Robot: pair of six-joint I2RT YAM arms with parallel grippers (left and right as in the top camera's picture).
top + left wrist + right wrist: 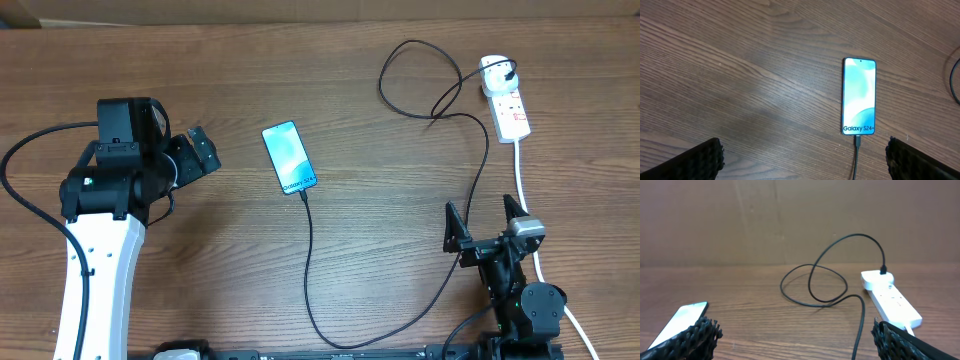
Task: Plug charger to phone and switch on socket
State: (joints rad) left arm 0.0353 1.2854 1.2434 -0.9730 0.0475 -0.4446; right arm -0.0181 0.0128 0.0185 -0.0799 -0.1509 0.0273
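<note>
While both end effectors are gaping wide and gripping nothing, the phone (289,157) is lying mid-table, charger (312,262) plugged in at its six o'clock, socket (506,101) sitting at two o'clock.

A light-blue lit screen with dark lettering marks the black-edged phone (290,157) on a brown wood-grain worktop (350,120); the charger (400,290) cable is black, the socket (505,100) white with red marks.
</note>
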